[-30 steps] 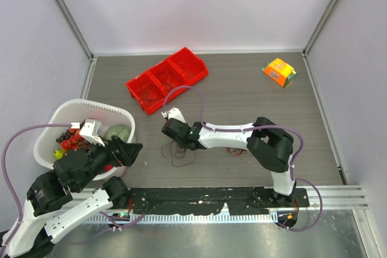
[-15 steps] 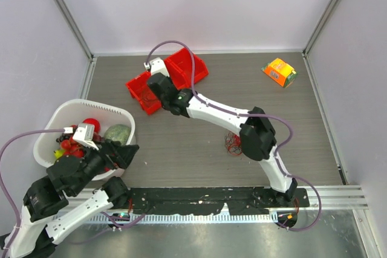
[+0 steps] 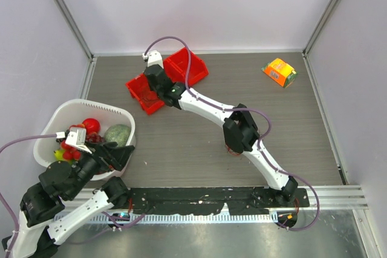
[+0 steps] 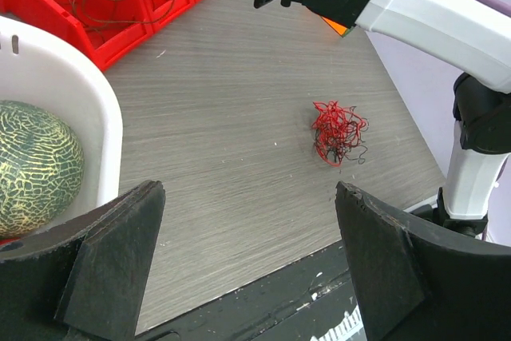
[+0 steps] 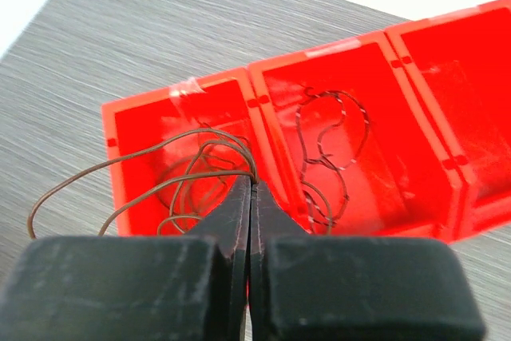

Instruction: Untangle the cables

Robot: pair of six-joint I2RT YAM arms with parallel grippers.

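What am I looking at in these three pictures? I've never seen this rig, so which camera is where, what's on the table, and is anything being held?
Two white-and-black robot arms are bolted at the table's near edge. The overhead view looks down on both; the other two come from cameras on each wrist.

On the grey table sit a red three-compartment plastic bin, a white basket of toy produce, a small orange box and a tangled clump of red and dark wires.

The right gripper is shut on a thin brown wire, holding it above the bin's end compartment. Another thin wire lies in the middle one. The left gripper hangs open, empty.
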